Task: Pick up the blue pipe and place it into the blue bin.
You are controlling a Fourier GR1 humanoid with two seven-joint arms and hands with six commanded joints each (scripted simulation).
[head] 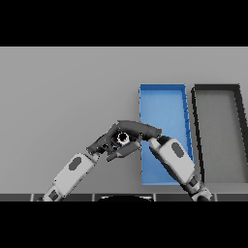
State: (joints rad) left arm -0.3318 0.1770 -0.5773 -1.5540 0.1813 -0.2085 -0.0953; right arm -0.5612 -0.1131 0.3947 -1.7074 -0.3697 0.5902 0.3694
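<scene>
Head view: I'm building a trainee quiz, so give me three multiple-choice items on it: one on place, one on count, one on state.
1. Where is the dark bin?
A) right of the blue bin
B) left of it
C) inside it

2. How many bins stand on the table?
A) one
B) two
C) three

3. How do the left hand and right hand stand?
A) far apart
B) close together at the blue bin's left edge
C) both in the dark bin

Key:
1. A, it stands beside the blue bin's right wall.
2. B, only a blue and a dark one show.
3. B, they meet there.
</scene>
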